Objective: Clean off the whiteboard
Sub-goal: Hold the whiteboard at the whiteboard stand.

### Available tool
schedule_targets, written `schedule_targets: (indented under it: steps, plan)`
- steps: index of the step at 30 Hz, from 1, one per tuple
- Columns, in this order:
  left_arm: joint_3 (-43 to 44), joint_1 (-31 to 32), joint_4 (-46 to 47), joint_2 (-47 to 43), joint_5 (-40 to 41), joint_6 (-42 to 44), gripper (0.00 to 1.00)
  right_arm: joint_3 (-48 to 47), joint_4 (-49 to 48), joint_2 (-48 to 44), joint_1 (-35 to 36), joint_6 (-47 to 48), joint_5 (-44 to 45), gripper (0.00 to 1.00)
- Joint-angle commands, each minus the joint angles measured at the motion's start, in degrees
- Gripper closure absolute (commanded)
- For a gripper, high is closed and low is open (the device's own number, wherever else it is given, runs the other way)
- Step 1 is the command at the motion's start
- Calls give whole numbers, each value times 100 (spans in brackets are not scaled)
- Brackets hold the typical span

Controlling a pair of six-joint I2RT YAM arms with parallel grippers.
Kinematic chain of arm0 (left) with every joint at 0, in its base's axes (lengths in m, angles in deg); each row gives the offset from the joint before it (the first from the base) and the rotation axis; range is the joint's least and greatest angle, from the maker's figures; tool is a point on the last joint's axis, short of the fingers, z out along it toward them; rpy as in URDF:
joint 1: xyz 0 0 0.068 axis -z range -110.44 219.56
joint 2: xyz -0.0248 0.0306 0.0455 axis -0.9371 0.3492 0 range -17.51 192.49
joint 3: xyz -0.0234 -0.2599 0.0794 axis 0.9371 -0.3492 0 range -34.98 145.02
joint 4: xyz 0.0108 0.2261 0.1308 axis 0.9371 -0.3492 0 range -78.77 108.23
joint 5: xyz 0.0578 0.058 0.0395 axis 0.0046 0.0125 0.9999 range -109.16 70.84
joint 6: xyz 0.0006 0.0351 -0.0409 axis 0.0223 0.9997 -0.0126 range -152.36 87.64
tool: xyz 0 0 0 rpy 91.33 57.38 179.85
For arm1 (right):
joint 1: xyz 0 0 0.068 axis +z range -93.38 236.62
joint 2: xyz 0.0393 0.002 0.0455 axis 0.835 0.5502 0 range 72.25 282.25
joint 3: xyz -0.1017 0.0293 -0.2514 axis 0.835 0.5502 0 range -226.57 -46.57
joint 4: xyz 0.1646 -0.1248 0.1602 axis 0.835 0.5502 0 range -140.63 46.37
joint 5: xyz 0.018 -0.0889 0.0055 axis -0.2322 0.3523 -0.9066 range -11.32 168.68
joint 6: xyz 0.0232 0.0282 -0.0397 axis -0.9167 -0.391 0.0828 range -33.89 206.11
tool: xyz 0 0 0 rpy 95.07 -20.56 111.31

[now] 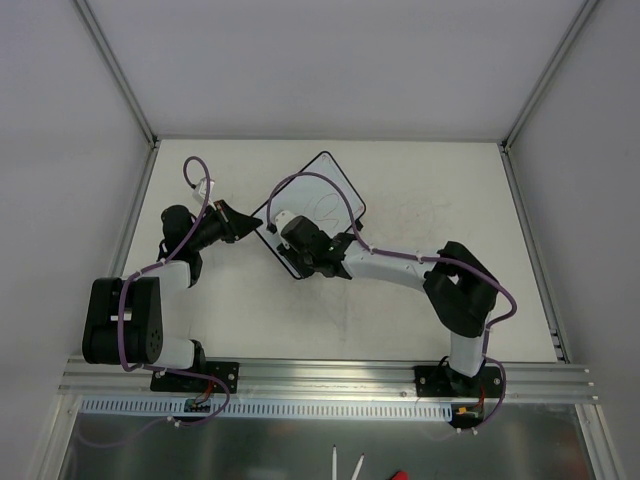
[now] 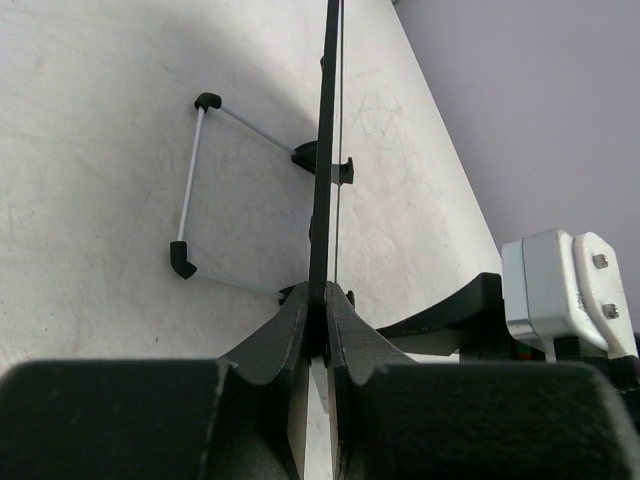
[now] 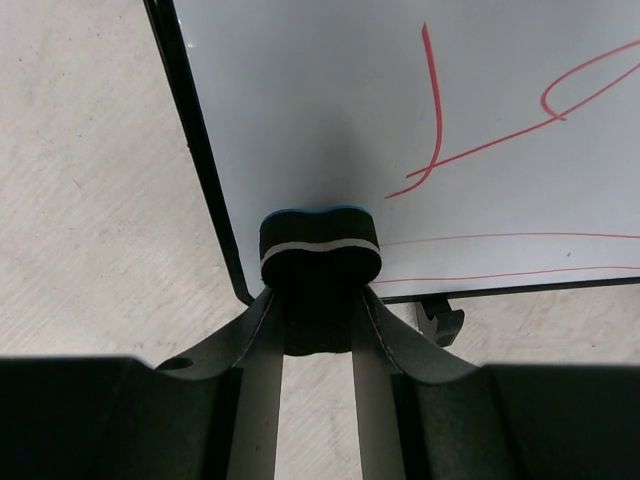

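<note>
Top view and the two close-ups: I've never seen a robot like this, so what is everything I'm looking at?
Flat white rectangular whiteboard with thin black rim: one, white, mid-table, tilted.
Red marker scribbles: several lines, red, on the whiteboard's face.
Thin wire stand: one, white rods with black caps, fixed to the back of the whiteboard.
Small bone-shaped eraser: one, black with a white stripe and blue pad, at the whiteboard's corner.
Flat table: one, off-white, under everything.
Metal rail: one, silver, near edge.
Left gripper: one, black, shut on the whiteboard's edge.
Right gripper: one, black, shut on the eraser.
</note>
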Motion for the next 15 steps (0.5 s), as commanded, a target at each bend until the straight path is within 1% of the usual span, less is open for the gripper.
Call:
schedule_targets:
  steps: [1, 7, 15]
  plan:
    - [238, 42, 304, -46, -160, 179, 100, 288, 244, -30, 17, -148, -13, 100]
    - [238, 33, 286, -55, -168, 179, 100, 455, 227, -91, 17, -157, 5, 100]
    - [264, 33, 251, -64, -212, 153, 100, 342, 244, -223, 17, -70, 84, 100]
